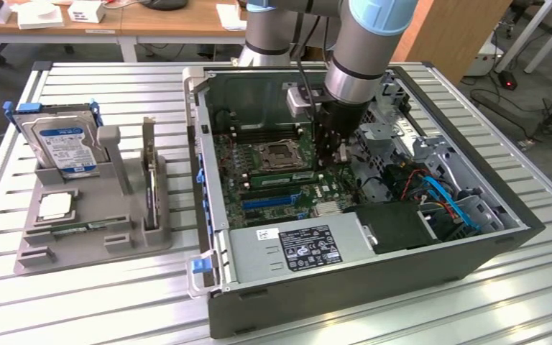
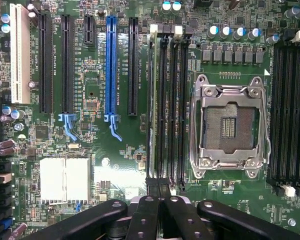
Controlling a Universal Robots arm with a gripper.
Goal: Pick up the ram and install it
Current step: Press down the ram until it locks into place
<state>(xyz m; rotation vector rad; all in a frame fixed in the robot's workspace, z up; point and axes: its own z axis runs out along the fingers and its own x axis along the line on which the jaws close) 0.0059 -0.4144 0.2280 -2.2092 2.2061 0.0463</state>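
The claw (image 2: 162, 202) is pressed together, its tips directly over one end of the ram (image 2: 151, 100), which stands on edge in the memory slot beside the CPU socket (image 2: 229, 125). The ram's long axis runs straight away from the claw. Neighbouring empty slots (image 2: 172, 100) lie close alongside, leaving little side room.

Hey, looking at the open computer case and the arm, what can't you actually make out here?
- Wrist view: whether the ram is fully seated; its near end is covered by the gripper.
- Exterior view: text on the hard drive label, too small.
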